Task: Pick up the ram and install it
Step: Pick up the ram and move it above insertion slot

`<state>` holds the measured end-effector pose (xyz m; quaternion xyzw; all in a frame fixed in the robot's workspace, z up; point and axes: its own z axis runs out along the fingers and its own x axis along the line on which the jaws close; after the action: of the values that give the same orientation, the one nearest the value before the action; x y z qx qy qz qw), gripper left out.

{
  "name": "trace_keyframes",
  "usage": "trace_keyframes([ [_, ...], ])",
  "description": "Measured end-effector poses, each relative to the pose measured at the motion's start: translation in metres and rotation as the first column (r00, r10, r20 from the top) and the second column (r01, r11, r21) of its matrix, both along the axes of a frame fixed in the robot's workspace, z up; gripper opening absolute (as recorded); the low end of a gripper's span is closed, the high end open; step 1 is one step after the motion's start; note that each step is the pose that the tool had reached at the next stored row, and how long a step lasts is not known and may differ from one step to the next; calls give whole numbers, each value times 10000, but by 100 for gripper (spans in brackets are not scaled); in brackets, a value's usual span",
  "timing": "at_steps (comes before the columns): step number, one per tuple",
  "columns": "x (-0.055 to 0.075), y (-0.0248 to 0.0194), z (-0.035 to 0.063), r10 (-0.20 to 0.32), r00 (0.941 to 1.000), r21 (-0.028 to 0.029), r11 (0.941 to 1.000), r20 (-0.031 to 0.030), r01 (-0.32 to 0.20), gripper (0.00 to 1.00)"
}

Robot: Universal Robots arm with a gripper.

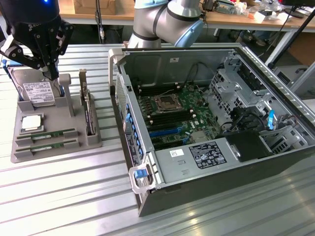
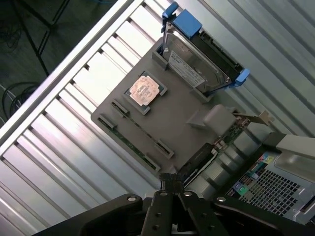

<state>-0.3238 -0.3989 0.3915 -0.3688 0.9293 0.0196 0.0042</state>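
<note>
Hanging at the upper left of the exterior view, the black end effector has its fingers pressed together and grips nothing; in the wrist view the closed tips meet over the edge of the gray tray. Whether they touch the tray's upright post cannot be told.

The tray sits on the ribbed metal counter in the left half of the exterior view. It carries two ram sticks, standing on their long edges side by side in slots at its lower part. It also holds one square processor, one silver hard drive leaning in its cradle, and one expansion card standing on edge.

One open computer case fills the right half, with its motherboard exposed.

The robot arm is cut off by the top edge, as is the end effector's upper body. The case runs past the right edge, and the expansion card's face is hard to make out.
</note>
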Motion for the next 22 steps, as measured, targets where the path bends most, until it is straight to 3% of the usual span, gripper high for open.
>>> trace_keyframes([
  [14,0,0,0,1021,9948,-6,9948,0,-1021,11],
  [22,0,0,0,1335,9910,-8,9910,0,-1335,11],
])
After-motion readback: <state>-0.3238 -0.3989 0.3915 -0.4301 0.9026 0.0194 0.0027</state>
